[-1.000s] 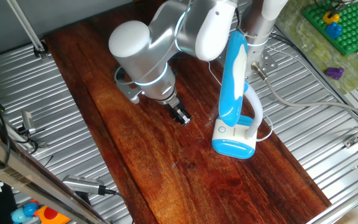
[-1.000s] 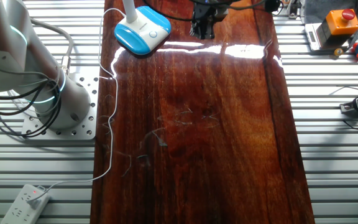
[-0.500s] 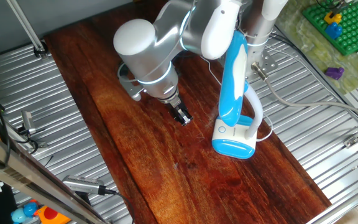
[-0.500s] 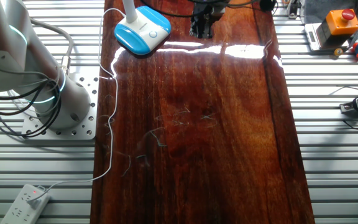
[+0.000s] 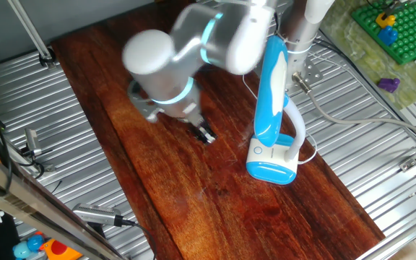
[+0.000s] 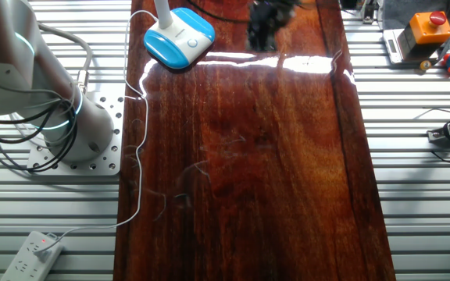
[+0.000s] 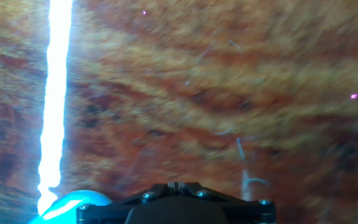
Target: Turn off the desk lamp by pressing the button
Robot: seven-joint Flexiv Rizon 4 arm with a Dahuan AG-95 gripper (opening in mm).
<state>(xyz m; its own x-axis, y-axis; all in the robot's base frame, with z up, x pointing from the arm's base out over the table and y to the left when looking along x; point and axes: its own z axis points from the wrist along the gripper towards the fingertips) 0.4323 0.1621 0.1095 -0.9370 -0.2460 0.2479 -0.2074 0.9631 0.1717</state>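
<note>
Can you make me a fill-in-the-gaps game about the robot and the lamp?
1. The desk lamp has a long head coloured ____.
2. The lamp stands on a tabletop made of ____.
3. The button sits on the lamp's white ____.
4. The robot's hand is ____ the button, not on it.

Missing words: blue; wood; base; beside

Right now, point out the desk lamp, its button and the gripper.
desk lamp [image 5: 270, 87]: one fixed view, on the middle of the blue head.
button [image 5: 257, 151]: one fixed view, on the small round ring on the white base.
gripper [image 5: 205, 135]: one fixed view, on the blurred dark fingertips above the wood.
</note>
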